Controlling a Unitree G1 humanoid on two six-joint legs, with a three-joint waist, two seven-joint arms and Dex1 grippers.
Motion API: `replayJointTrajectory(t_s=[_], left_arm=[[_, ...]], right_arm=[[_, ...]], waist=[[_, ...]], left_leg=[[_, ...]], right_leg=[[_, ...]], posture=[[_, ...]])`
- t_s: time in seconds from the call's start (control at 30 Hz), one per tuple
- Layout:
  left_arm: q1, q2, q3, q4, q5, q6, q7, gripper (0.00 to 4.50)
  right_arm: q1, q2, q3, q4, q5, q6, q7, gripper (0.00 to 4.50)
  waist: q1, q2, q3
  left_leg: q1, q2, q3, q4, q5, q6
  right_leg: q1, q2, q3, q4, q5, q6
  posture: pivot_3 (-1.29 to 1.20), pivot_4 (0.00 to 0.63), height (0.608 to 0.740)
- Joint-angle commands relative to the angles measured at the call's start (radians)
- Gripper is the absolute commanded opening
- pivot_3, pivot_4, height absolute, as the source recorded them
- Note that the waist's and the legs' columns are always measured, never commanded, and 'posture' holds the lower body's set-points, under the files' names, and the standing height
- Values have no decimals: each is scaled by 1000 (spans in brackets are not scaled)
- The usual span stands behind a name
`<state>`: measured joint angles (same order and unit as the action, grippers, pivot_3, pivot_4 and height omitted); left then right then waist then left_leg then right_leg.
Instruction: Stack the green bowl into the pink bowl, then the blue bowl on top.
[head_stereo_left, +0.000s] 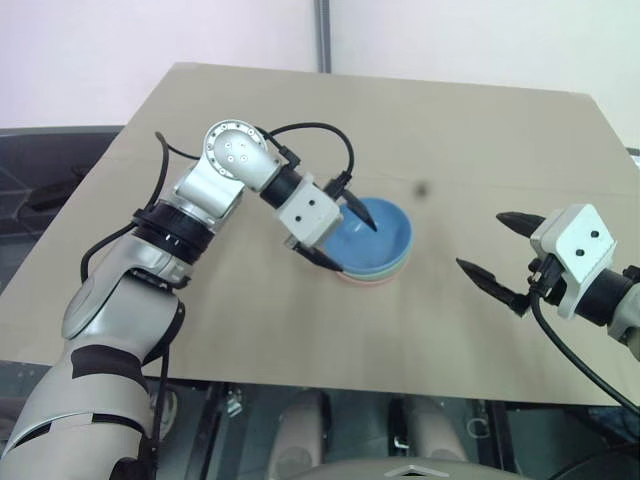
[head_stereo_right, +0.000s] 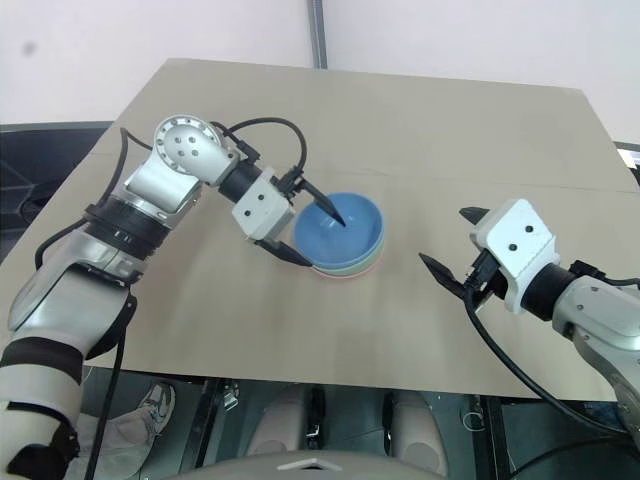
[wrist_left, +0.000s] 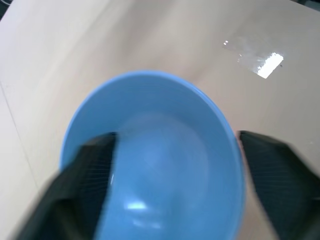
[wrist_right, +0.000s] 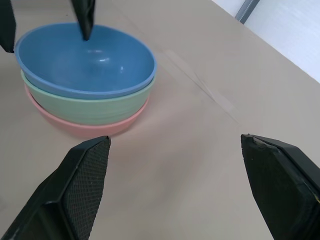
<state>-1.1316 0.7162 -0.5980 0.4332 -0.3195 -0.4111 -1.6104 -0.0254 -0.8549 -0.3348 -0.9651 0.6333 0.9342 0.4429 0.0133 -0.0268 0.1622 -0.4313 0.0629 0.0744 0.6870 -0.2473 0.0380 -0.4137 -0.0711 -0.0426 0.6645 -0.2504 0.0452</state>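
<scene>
The blue bowl (head_stereo_left: 385, 235) sits on top of the green bowl (wrist_right: 90, 107), which rests in the pink bowl (wrist_right: 85, 128), one stack near the middle of the tan table (head_stereo_left: 470, 130). My left gripper (head_stereo_left: 356, 247) is open at the stack's left side. One fingertip hovers over the blue bowl's inside and the other hangs outside its rim, with nothing pinched. My right gripper (head_stereo_left: 480, 240) is open and empty, a short way to the right of the stack and pointing at it.
A small dark spot (head_stereo_left: 422, 188) in my left eye's view is a smudge on the lens. A shiny patch of clear tape (wrist_left: 260, 62) lies on the board. The table's front edge (head_stereo_left: 400, 385) runs well nearer to me than both grippers.
</scene>
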Motion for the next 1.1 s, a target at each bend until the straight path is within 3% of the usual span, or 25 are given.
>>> replayJointTrajectory(t_s=[0.03,0.1,0.23,0.27,0.37,0.43,0.67,0.87,1.1], left_arm=[[-10,49,112,-97,-80,232,-4,4442],[8,65,166,-130,-111,334,-3,4442],[112,135,308,-232,-243,699,78,4442],[161,100,388,-246,-301,690,116,4442],[341,116,527,-339,-371,797,220,4442],[424,140,563,-407,-399,878,233,4442],[713,162,735,-563,-462,968,329,4442],[950,214,878,-644,-457,1001,371,4442],[1047,217,930,-653,-388,908,376,4442]], right_arm=[[8,5,-36,-20,-3,-27,-1,4500],[13,5,-34,-14,-7,-34,4,4500],[41,10,-22,12,-30,-65,19,4500],[48,16,-15,24,-33,-94,36,4500],[49,24,-11,84,35,-117,122,4500],[46,26,-18,111,47,-134,148,4500],[94,-2,-49,177,35,-203,251,4500],[265,0,-237,179,48,-238,336,4500],[391,6,-360,223,22,-307,427,4500]], waist=[[-1,0,0],[-1,0,0],[-7,0,0],[-6,0,0],[-4,1,0],[-2,0,0],[0,1,0],[4,1,-1],[2,1,-1]], left_leg=[[0,0,-1,0,0,0],[0,0,-2,0,0,0],[1,0,-2,0,0,0],[1,1,-2,0,0,0],[2,1,-2,0,0,0],[2,1,-2,0,0,0],[3,1,-2,-1,0,0],[3,1,-2,-2,0,0],[10,2,0,-3,0,0]], right_leg=[[0,0,0,0,0,0],[0,0,0,0,0,0],[0,0,1,0,0,0],[0,0,1,0,0,0],[1,0,1,0,0,0],[2,0,1,0,0,0],[2,0,1,0,0,0],[2,-1,0,-1,0,0],[6,-1,1,0,-2,-4]], posture=[[0,150,740],[0,150,740],[0,150,740],[0,150,740],[0,150,740],[0,150,740],[0,150,740],[0,150,740],[0,150,740]])
